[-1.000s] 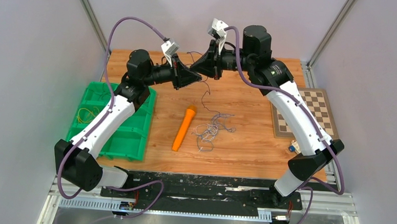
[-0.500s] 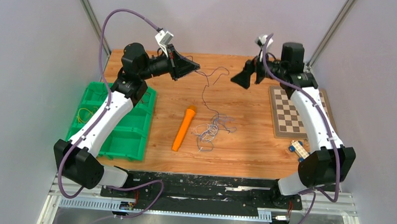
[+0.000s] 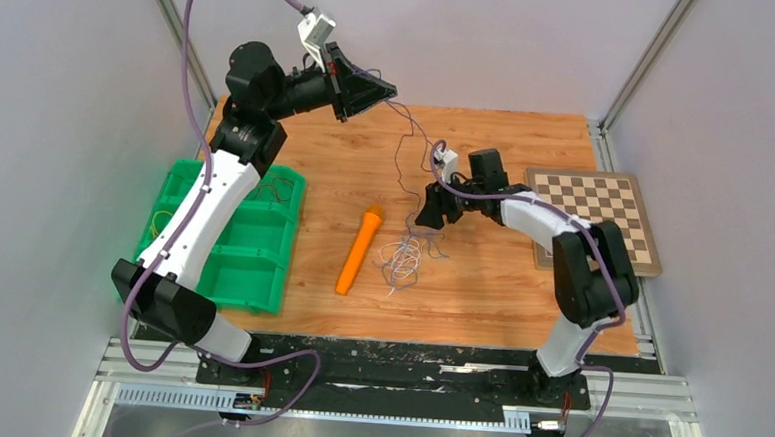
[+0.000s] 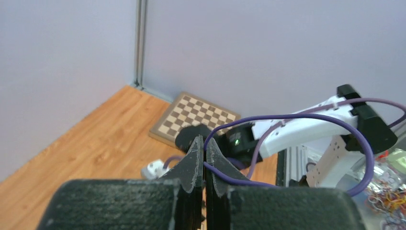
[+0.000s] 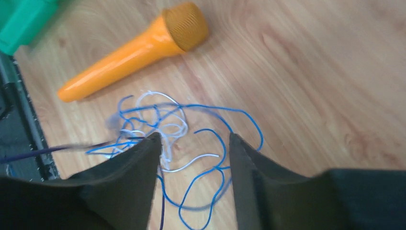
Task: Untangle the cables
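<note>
The left end effector point(image 3: 387, 88) is raised over the far side of the wooden surface point(image 3: 500, 285), its fingers point(image 4: 195, 158) closed on one purple strand point(image 4: 287, 117). This strand hangs down to the rest of the cables point(image 3: 404, 257), a loose blue and white tangle in the middle of the surface. The right end effector point(image 3: 429, 219) is low over that tangle with its fingers point(image 5: 143, 158) spread wide and nothing between them. An orange toy microphone point(image 3: 360, 249) lies just left of the tangle, apart from it. A green tray point(image 3: 251, 271) with yellow wires point(image 3: 168, 222) sits further left, and a chessboard point(image 3: 594, 214) lies to the right.
</note>
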Motion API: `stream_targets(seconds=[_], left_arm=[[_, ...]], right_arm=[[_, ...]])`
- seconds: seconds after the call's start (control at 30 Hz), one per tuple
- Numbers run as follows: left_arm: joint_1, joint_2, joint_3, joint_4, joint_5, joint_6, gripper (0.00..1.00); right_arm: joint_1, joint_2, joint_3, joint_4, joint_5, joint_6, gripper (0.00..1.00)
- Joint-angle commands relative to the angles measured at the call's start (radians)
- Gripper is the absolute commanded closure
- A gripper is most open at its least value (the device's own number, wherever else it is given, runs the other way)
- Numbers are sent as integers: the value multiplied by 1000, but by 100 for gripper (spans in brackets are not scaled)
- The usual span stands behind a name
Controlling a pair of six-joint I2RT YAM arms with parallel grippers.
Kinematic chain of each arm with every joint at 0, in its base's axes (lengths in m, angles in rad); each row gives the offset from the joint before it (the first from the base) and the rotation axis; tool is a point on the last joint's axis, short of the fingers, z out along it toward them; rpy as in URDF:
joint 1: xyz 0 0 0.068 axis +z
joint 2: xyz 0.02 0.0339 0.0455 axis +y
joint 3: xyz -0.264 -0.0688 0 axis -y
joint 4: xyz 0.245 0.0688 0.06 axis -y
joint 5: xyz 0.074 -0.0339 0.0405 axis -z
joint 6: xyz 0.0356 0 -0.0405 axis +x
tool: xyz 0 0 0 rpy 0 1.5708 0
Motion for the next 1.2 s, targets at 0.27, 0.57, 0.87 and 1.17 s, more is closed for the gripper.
stream_targets(seconds=[0.27,0.57,0.87,1.17], left_arm=[[159,48,429,-34,-90,50,100],[264,45,574,-55,-221,102,100],[405,-37,578,-327,-435,246,100],[739,-296,214,-471,-327,177,100]], right_arm=[[-41,159,65,-156,220,-194,72],[-87,175,71,-291,282,-272,100],[-138,170,112,-433,212,-340,77],[-138,139,200,-551,157,-350,27]])
